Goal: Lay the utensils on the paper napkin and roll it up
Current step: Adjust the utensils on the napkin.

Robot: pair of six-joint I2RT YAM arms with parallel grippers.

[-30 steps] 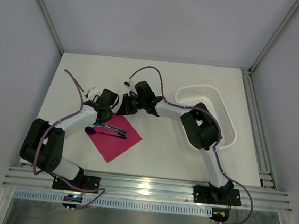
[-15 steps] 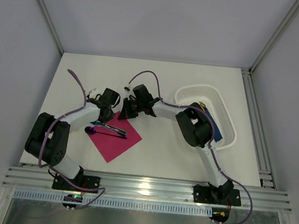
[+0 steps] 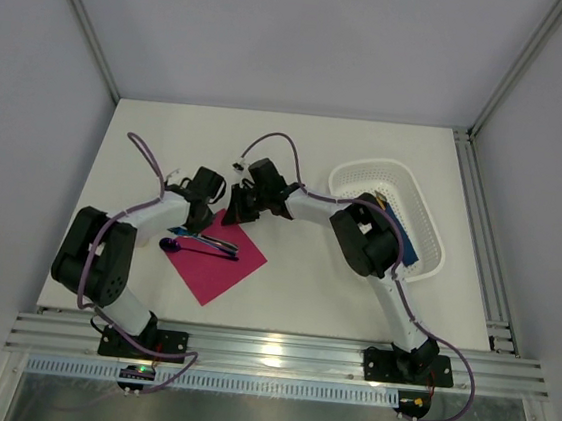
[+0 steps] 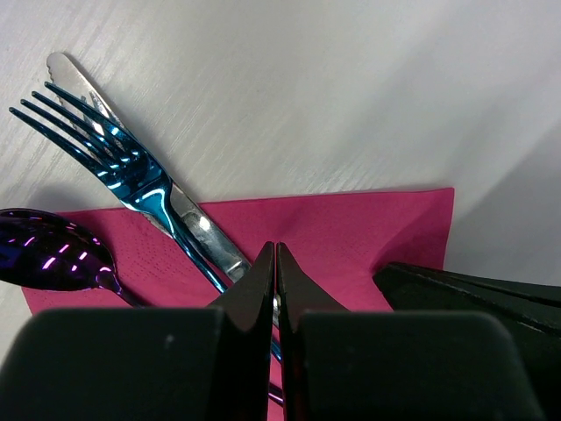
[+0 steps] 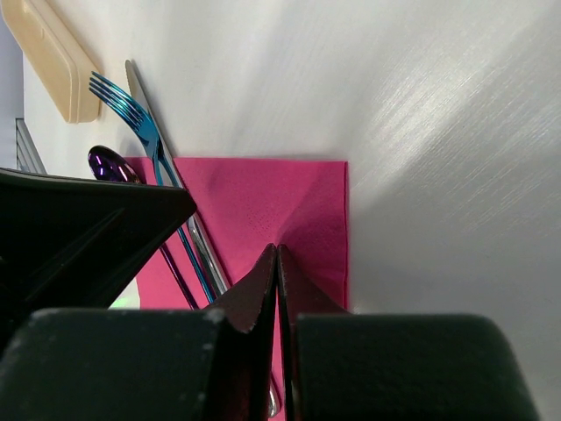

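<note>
The magenta paper napkin [image 3: 220, 264] lies as a diamond left of centre. The utensils [image 3: 207, 247] lie across its upper half: a blue-tinted fork [image 4: 114, 153], a knife [image 4: 197, 228] and a purple spoon [image 4: 53, 259], their heads off the napkin's left edge. My left gripper [image 3: 201, 220] is shut, its tips [image 4: 275, 250] down over the napkin [image 4: 351, 237] by the knife. My right gripper [image 3: 233, 211] is shut at the napkin's top corner [image 5: 277, 252], and the paper [image 5: 263, 202] rises in a crease to its tips. The two grippers stand close side by side.
A white mesh basket [image 3: 425, 271] stands at the right with a blue flat strip [image 3: 400, 228] inside, under the right arm's elbow. The pale casing of my left arm shows beyond the fork's tines. Metal rails run along the table's right and near edges.
The right gripper has come down onto the napkin's top corner. The left arm's elbow has shifted slightly right. Napkin and utensils have not moved.
</note>
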